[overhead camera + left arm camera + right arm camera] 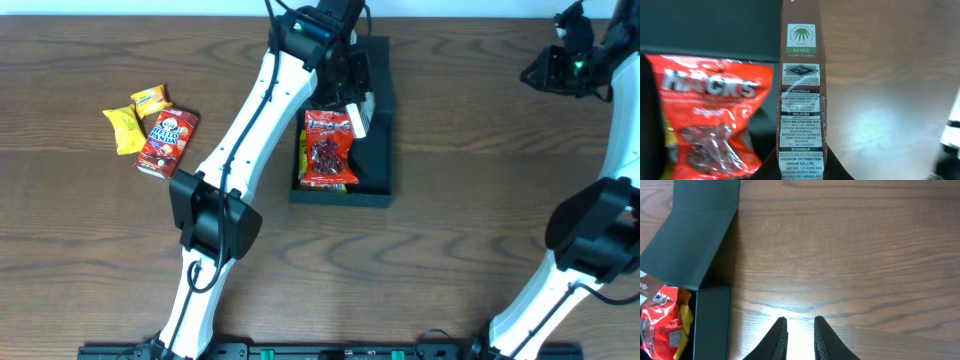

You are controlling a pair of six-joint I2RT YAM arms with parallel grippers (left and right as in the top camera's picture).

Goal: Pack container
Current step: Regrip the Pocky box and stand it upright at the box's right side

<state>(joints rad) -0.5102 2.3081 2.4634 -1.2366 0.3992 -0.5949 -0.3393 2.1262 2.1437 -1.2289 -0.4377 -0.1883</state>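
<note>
The black container (376, 150) lies at mid-table with its flap lid (372, 58) open toward the far edge. A red Hacks packet (328, 150) lies inside it on the left, over a yellow packet. My left gripper (356, 112) is shut on a narrow brown snack box (800, 95) and holds it over the container's right part. The Hacks packet (705, 120) lies beside the box on the black floor (715, 30). My right gripper (800, 326) is empty and almost shut over bare wood, right of the container wall (712, 325) and flap (700, 225).
Left on the table lie two yellow packets (122, 128) (150, 98) and a red Hello Panda box (168, 140). My left arm (250, 130) stretches diagonally across the table toward the container. My right arm (600, 230) stands along the right edge.
</note>
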